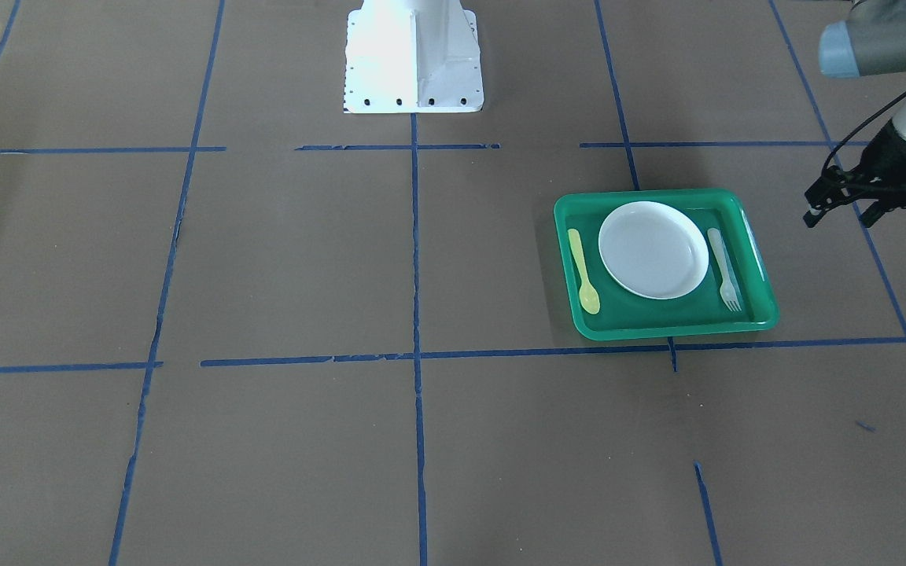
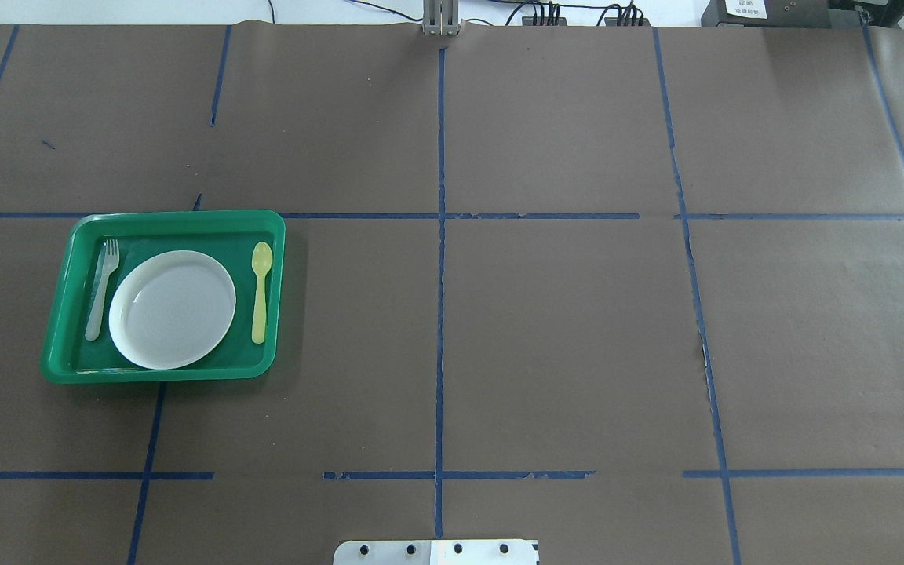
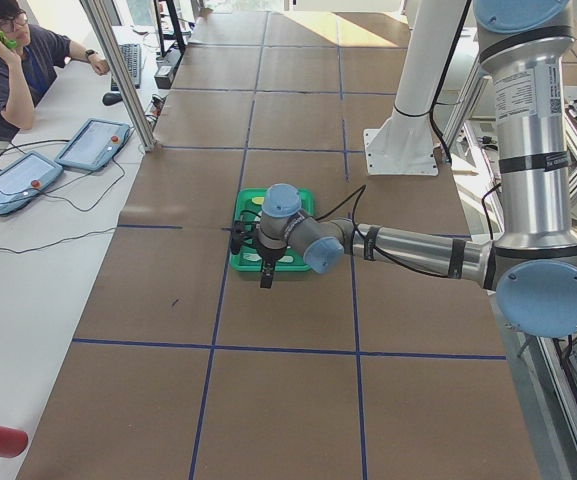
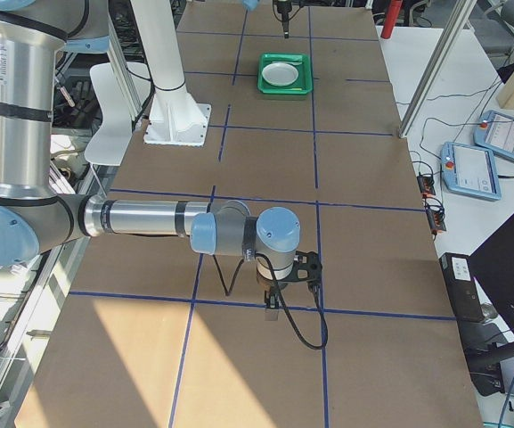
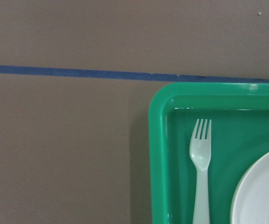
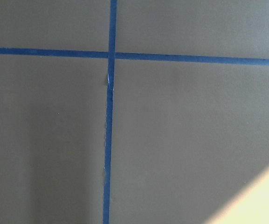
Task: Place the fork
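The pale translucent fork (image 1: 724, 267) lies flat in the green tray (image 1: 657, 332), alongside the white plate (image 1: 652, 249), with nothing holding it. It also shows in the overhead view (image 2: 99, 290) and in the left wrist view (image 5: 201, 172), tines towards the tray's far corner. My left gripper (image 1: 841, 218) hovers off the tray's outer side, apart from it, with its fingers spread and empty. My right gripper (image 4: 274, 308) shows only in the exterior right view, far from the tray; I cannot tell whether it is open or shut.
A yellow spoon (image 1: 583, 271) lies in the tray on the plate's other side. The robot's white base (image 1: 414, 55) stands at the table's middle edge. Brown paper with blue tape lines (image 2: 440, 314) covers the table.
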